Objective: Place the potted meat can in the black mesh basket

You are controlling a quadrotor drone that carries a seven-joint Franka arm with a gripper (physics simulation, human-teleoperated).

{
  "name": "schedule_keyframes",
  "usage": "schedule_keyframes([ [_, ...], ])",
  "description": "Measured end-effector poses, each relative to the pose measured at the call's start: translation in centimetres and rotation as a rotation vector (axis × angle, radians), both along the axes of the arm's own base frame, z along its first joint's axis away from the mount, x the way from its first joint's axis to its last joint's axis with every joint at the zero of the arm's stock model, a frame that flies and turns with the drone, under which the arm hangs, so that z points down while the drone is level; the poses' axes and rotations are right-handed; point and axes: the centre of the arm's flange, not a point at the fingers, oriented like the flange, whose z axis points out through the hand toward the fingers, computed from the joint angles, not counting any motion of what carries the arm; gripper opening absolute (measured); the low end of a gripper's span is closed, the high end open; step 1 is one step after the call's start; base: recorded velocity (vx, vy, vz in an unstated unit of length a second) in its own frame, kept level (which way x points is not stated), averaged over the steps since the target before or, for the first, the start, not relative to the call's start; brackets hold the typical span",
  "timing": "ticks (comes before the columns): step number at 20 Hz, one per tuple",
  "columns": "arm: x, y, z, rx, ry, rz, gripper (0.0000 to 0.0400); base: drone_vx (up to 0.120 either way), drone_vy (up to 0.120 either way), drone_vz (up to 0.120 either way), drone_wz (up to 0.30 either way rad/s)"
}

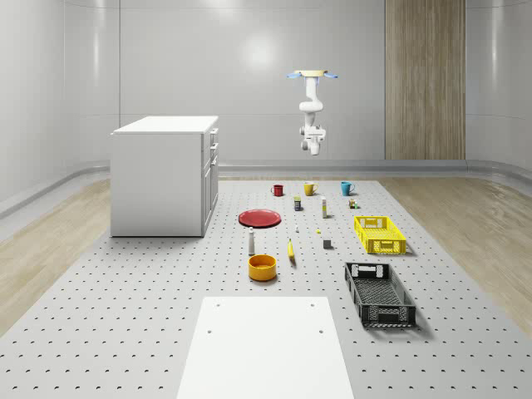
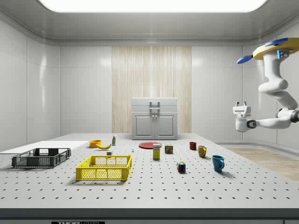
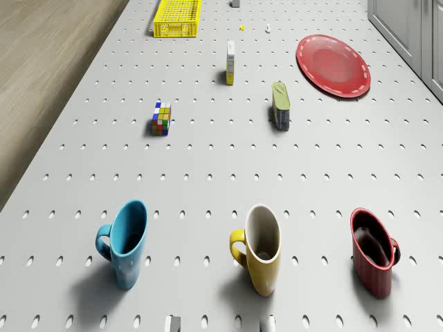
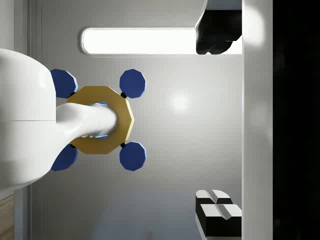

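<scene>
On the perforated counter (image 1: 125,316), the potted meat can (image 3: 280,105) stands untouched, well apart from the black mesh basket (image 1: 379,293); the drone (image 1: 312,76) hovers high beyond the mugs, its jaws open and empty.

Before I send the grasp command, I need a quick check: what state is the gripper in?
Gripper: open and holding nothing, high in the air with the hovering drone, off the table's mug end.

bright, even | ceiling panel (image 2: 149,4) overhead | soft short shadows | wall glare
</scene>
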Motion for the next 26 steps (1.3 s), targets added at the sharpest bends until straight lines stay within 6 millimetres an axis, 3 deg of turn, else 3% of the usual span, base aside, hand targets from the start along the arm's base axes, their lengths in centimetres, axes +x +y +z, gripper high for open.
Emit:
schedule_keyframes([
  [7,-0.3,0.0,5.0,0.000,-0.006,0.000,0.0400,0.109,0.000,0.000,0.000],
  [12,-0.1,0.0,7.5,0.000,-0.009,0.000,0.0400,0.120,0.000,0.000,0.000],
  [17,-0.1,0.0,8.7,0.000,-0.013,0.000,0.0400,0.120,0.000,0.000,0.000],
  [26,-0.1,0.0,9.3,0.000,-0.020,0.000,0.0400,0.120,-0.120,0.000,0.000],
])
